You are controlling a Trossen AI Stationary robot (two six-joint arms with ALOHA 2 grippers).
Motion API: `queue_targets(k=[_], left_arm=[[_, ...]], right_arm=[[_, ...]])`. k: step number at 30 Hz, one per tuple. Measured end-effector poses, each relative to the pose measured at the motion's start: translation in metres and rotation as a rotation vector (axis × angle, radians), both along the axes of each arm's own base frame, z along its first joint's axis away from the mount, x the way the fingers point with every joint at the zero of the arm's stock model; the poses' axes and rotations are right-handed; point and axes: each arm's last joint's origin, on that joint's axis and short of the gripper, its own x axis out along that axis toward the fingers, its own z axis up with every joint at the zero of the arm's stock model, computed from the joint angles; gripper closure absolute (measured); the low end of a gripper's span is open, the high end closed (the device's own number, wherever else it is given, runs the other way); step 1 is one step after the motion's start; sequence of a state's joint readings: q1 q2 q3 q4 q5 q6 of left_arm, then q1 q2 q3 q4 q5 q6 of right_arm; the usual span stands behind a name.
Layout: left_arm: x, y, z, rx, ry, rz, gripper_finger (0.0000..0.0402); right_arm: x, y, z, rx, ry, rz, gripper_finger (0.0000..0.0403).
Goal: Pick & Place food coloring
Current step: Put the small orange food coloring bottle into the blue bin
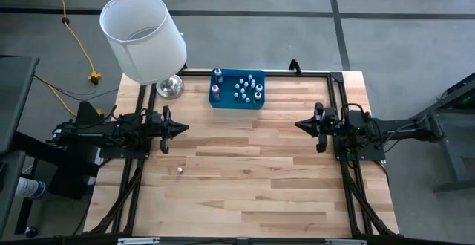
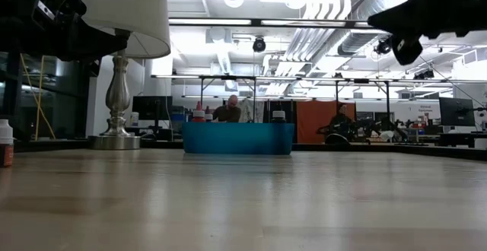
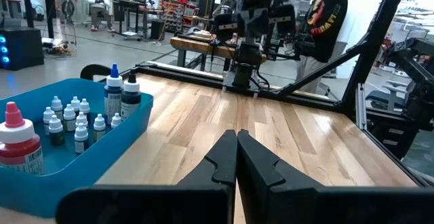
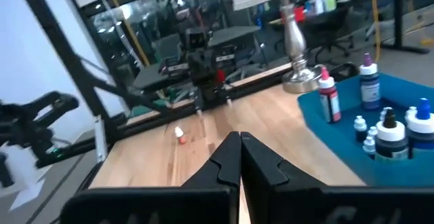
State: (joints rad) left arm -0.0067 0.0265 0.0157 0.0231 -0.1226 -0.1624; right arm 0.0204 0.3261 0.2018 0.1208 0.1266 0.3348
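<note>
Nothing is in hand yet: you are at the reach-and-pick step. Your left end effector hangs above the tabletop with its fingers pressed together and holding nothing; your right end effector sits across the tabletop from it, fingers likewise closed and empty.

One small food coloring bottle stands alone on the bare wood, near the left end effector, a little toward the operator's edge and below its height. The other bottles stand inside the blue tray, ahead of and between both end effectors at the far edge, beside the lamp base.

Judging by the layout, the lone bottle looks like your next target. You will need to spread the left fingers, swing down over the bottle and straddle it squarely; it is tiny and likely to tip if nudged.
</note>
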Motion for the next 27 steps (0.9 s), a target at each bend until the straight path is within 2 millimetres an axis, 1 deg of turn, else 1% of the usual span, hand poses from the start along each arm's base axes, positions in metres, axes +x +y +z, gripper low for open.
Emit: queue_targets(k=[10,13,16,23,27], left_arm=[[0.0,0.0,0.0,0.0,0.0,0.0,0.0401],[0.0,0.0,0.0,0.0,0.0,0.0,0.0401],[0.0,0.0,0.0,0.0,0.0,0.0,0.0401],[0.0,0.0,0.0,0.0,-0.001,0.0,0.0401],[0.0,0.0,0.0,0.0,0.0,0.0,0.0401]], right_arm=[[0.001,-0.001,-0.028,-0.026,-0.077,-0.026,0.0403],[0.001,-0.001,-0.034,-0.026,-0.09,-0.027,0.0403],[0.0,-0.001,-0.038,-0.026,-0.107,-0.028,0.0403],[-0.002,-0.004,-0.038,-0.083,-0.09,-0.094,0.0403],[-0.005,-0.005,-0.038,-0.082,-0.092,-0.101,0.0403]])
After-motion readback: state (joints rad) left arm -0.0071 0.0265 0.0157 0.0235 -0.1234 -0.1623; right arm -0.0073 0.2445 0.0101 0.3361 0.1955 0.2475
